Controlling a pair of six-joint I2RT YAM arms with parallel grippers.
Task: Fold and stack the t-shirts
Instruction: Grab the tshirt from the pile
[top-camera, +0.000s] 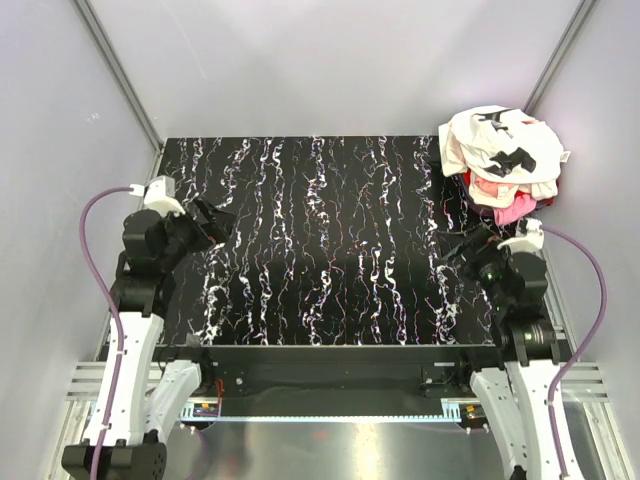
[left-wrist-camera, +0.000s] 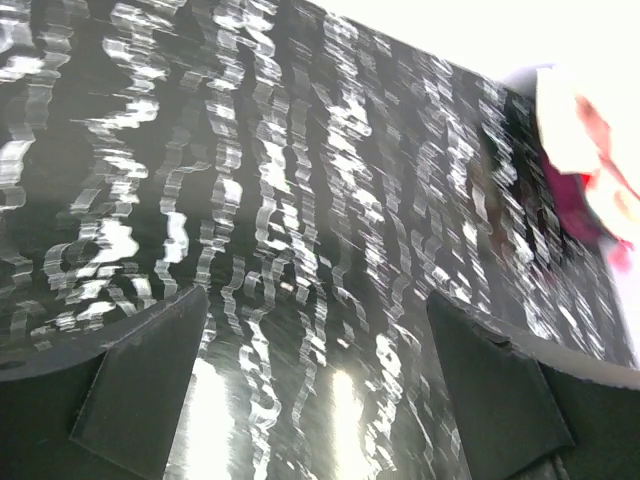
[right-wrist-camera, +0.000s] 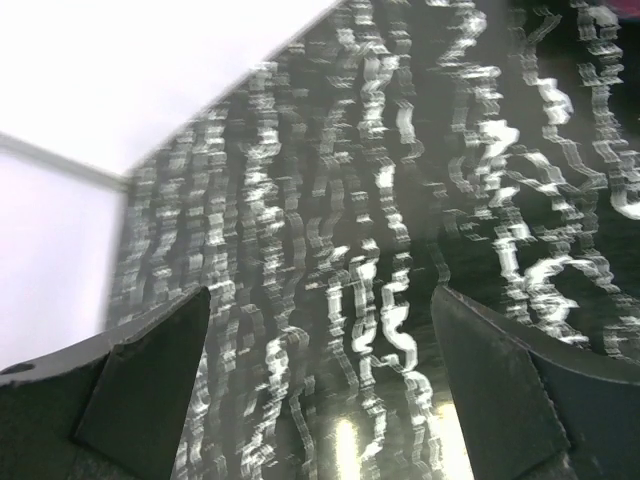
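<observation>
Worktop (top-camera: 330, 250): black, glossy, white marble-like streaks, glare on the near strip. Boxed in by plain pale walls (top-camera: 330, 60) on the far, left and right sides, with metal rails (top-camera: 115, 70) running along the wall joints.

T-shirts (top-camera: 503, 160) heaped in one crumpled pile at the worktop's far right corner, hanging past its right edge in the top view. Can't tell what carries the overhang. White shirt (top-camera: 495, 135) with black print on top, pink shirt (top-camera: 515, 210) poking out on the near side, some red and cream in between. None folded, none laid flat on the worktop.

Left fingers (left-wrist-camera: 140, 400) spread wide, nothing between them. Hovering over the worktop's left edge about mid-depth, well apart from the pile. Pile only a blurred patch at the far right of the left wrist view.

Right fingers (right-wrist-camera: 150, 390) also spread wide and holding nothing. Over the worktop's right edge, just on the near side of the pile, not touching it. Right wrist view shows worktop, wall and a sliver of the pile at its top right corner.

Middle of the worktop bare from the left edge to the right. Tightest spot is the far right corner: pile, wall and right arm close together.
</observation>
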